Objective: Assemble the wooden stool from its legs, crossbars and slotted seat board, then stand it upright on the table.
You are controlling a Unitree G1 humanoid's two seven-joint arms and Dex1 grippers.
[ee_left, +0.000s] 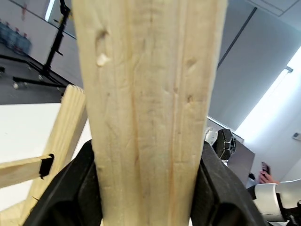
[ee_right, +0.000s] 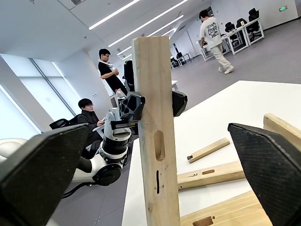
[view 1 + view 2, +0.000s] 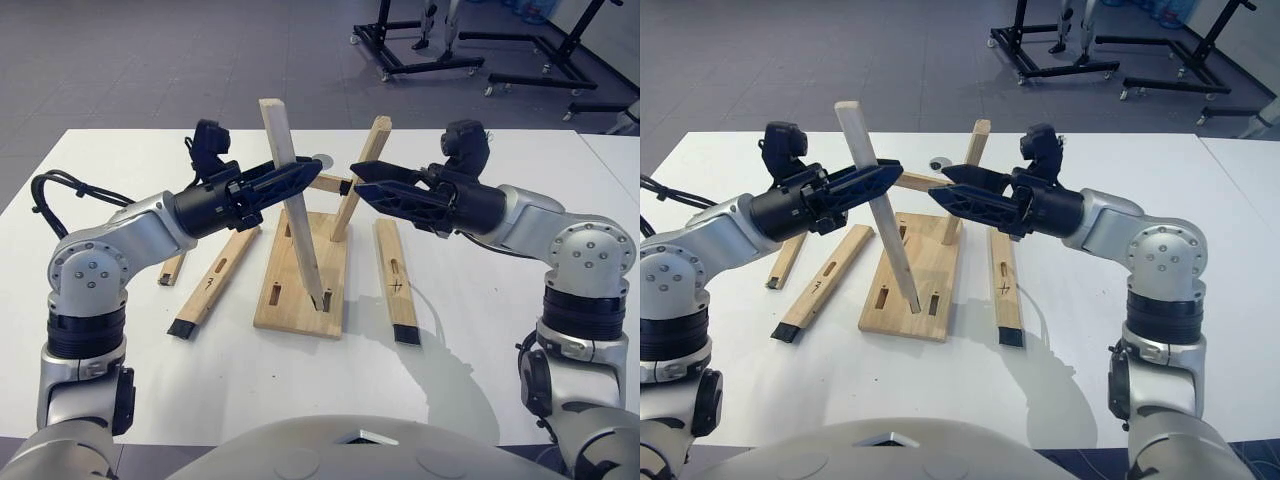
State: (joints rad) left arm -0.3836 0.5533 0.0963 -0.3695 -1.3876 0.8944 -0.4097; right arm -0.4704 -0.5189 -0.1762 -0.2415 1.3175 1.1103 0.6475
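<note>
The left gripper (image 3: 303, 178) clamps the tilted leg (image 3: 302, 240), the right gripper (image 3: 358, 180) gapes open beside it, and a skewed push could jam the leg in the seat board (image 3: 283, 305) below.

You had bare, pale wood throughout. The seat board (image 3: 295, 315) looked sanded smooth and matt, with no varnish. The upright leg (image 1: 150, 117) showed plain grain, small knots and dents, and no gloss. Around the board, the leg at 3 o'clock (image 3: 397, 280) and the leg at 9 o'clock (image 3: 215, 280) carried dull black end caps. The left gripper (image 3: 310, 173) and right gripper (image 3: 358, 180) were matt black plastic. The table (image 3: 480, 350) was smooth, matt white.
</note>
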